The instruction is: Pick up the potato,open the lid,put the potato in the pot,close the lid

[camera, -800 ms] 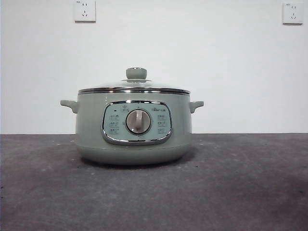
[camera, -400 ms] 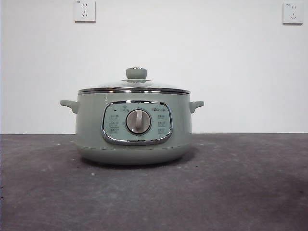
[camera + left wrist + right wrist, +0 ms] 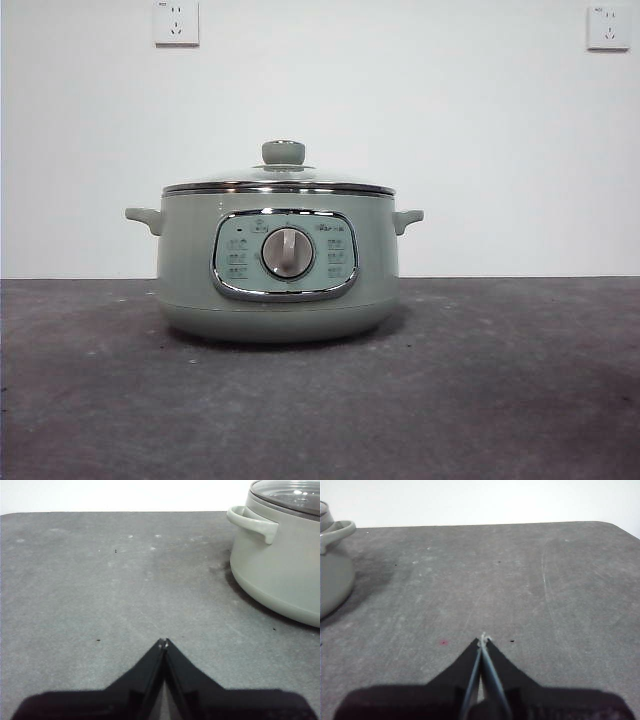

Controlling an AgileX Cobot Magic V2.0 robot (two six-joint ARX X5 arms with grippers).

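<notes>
Two claws wait with jaws pressed together, empty: the left claw [image 3: 164, 641] and right claw [image 3: 483, 638] flank the pot [image 3: 277, 262] on the worktop [image 3: 500, 400]. The lid [image 3: 279, 181] sits on it; glass, likely fragile and slick, best gripped by its knob [image 3: 283, 152]. No potato shows.

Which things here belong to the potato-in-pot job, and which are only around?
For the job: pot, lid closed on it, left hand, right hand. No potato in view.
Only around: table, wall sockets.
</notes>
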